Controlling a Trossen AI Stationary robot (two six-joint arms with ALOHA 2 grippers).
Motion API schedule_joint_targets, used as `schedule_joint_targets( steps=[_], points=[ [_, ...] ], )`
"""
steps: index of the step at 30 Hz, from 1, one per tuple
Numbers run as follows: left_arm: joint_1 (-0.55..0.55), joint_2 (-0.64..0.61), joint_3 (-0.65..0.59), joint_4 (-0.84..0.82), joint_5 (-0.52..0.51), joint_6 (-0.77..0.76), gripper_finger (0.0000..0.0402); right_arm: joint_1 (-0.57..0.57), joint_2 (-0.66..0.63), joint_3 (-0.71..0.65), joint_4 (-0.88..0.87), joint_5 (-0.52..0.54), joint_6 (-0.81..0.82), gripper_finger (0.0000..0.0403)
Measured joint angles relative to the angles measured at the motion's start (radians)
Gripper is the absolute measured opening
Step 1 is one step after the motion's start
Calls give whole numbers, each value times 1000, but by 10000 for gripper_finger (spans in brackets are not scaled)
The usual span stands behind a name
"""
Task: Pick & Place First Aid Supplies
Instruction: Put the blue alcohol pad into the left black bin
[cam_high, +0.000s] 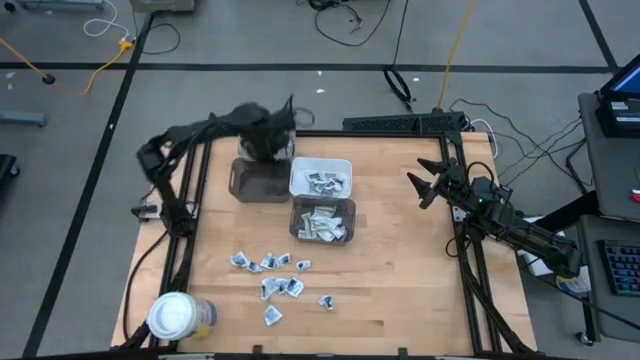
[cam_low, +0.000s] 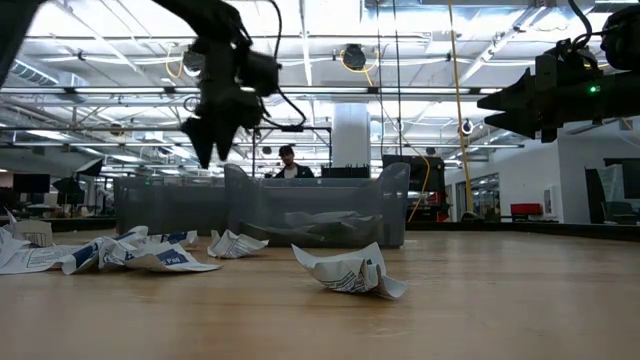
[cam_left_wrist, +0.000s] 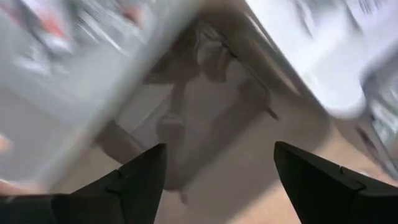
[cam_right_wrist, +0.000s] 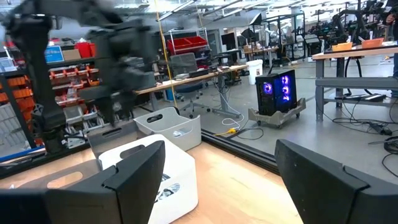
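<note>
Item: first aid packets (cam_high: 275, 278), loose on the desk (cam_high: 400, 290) near its front edge; more lie in the white bin (cam_high: 320, 178) and the grey bin (cam_high: 322, 221).

Left end effector (cam_high: 268, 140): fingers apart, empty, above the dark bin (cam_high: 258, 180). I'd clear that bin's rim before descending to the loose packets.

Right end effector (cam_high: 428, 183): wide open, empty, parked well apart.

Dark bin's contents: none.

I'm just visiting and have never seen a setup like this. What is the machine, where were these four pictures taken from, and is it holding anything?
It is a robot with two dark arms at a wooden table. One picture looks straight down, one looks level across the tabletop, and two come from cameras on the wrists. The left hand hangs open and empty over a dark grey bin. The right hand waits open at the side. Paper packets lie scattered on the table, and more sit in a white bin and a second grey bin. A white-lidded jar stands at a corner.
</note>
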Motion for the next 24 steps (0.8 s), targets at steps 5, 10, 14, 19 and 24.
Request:
schedule_joint_targets(
  steps=[5, 10, 14, 19, 24],
  points=[
    [-168, -190, -254, 102, 6, -151, 287, 0, 0, 0, 0, 0, 0, 297],
    [-363, -315, -420, 114, 24, -350, 286, 0, 0, 0, 0, 0, 0, 297],
    [-532, -377, -495, 130, 26, -501, 285, 0, 0, 0, 0, 0, 0, 297],
    [-720, -398, -518, 146, 33, -568, 280, 0, 0, 0, 0, 0, 0, 297],
    [-851, -400, -518, 167, 45, -454, 284, 0, 0, 0, 0, 0, 0, 297]
  ],
)
